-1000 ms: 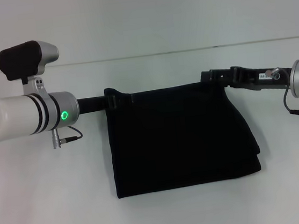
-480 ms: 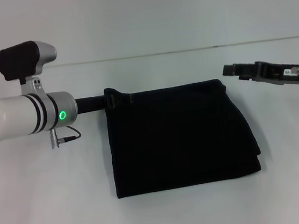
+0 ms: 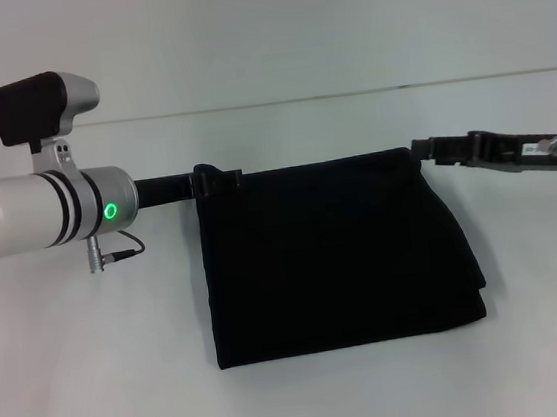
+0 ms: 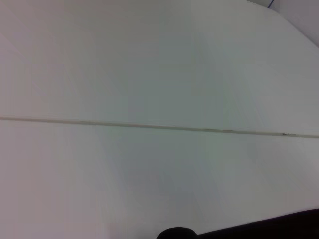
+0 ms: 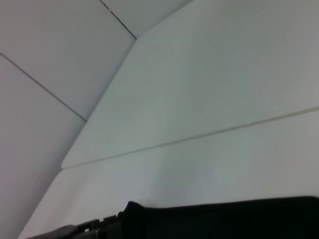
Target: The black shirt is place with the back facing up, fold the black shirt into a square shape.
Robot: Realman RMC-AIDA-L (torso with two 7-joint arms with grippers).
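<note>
The black shirt (image 3: 334, 252) lies folded into a near square on the white table (image 3: 98, 390). The left gripper (image 3: 217, 181) touches its far left corner; the right gripper (image 3: 423, 148) is just beside the far right corner. For both claws I cannot tell whether they grip. No writing is readable.

A flat, plain white table (image 3: 98, 390) carries a matte black soft fabric shirt (image 3: 334, 252), folded into a near-square and lying flat on it.
</note>
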